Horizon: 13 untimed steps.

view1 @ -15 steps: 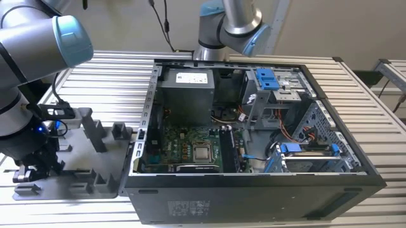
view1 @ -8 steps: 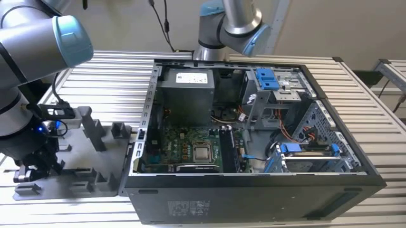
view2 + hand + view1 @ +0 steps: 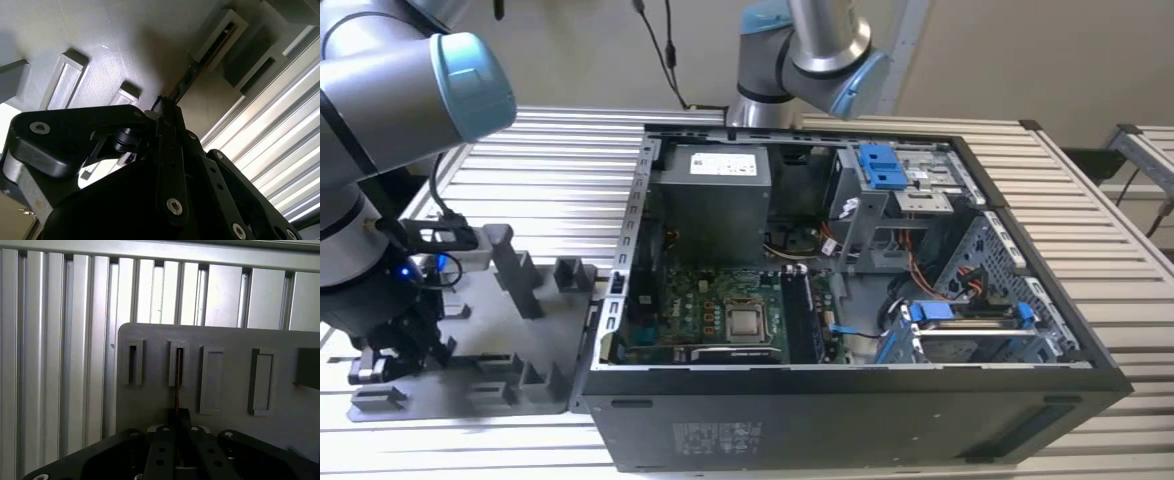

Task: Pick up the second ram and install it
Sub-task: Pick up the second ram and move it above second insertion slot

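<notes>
The second ram (image 3: 178, 382) is a thin dark bar seen edge-on in both wrist views. Its far end sits at a narrow slot (image 3: 178, 365) of the grey tray (image 3: 230, 340). My gripper (image 3: 178, 416) is shut on the near end, with the fingers (image 3: 162, 450) pressed together on either side. In the second wrist view the second ram (image 3: 187, 80) runs from the gripper (image 3: 162, 106) toward the slot (image 3: 220, 37). In the exterior view the gripper (image 3: 374, 368) hangs low over the tray (image 3: 520, 345), at that view's left.
An open computer case (image 3: 854, 420) lies beside the tray, showing its motherboard (image 3: 707, 305) and the memory slots (image 3: 801, 320). Grey posts (image 3: 520, 270) stand on the tray. A second robot arm (image 3: 801, 50) stands behind the case. The table (image 3: 547, 180) is ribbed aluminium.
</notes>
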Each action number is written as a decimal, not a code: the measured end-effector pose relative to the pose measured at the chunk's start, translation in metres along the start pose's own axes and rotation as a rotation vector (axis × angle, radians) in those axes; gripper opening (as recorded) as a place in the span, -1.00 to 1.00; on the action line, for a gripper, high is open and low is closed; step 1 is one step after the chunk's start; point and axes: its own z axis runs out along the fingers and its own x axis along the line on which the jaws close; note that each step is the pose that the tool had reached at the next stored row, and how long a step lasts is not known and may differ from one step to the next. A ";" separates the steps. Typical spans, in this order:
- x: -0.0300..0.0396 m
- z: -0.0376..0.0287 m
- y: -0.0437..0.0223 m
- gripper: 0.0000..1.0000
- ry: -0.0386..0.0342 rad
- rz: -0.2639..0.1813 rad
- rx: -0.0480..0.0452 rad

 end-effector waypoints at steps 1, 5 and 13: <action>0.0000 0.0000 0.0000 -0.73 0.0001 0.000 0.0000; 0.0000 -0.0008 0.0000 -0.73 0.0000 0.000 0.0000; -0.0003 -0.0103 0.0002 -0.73 0.0000 0.000 0.0000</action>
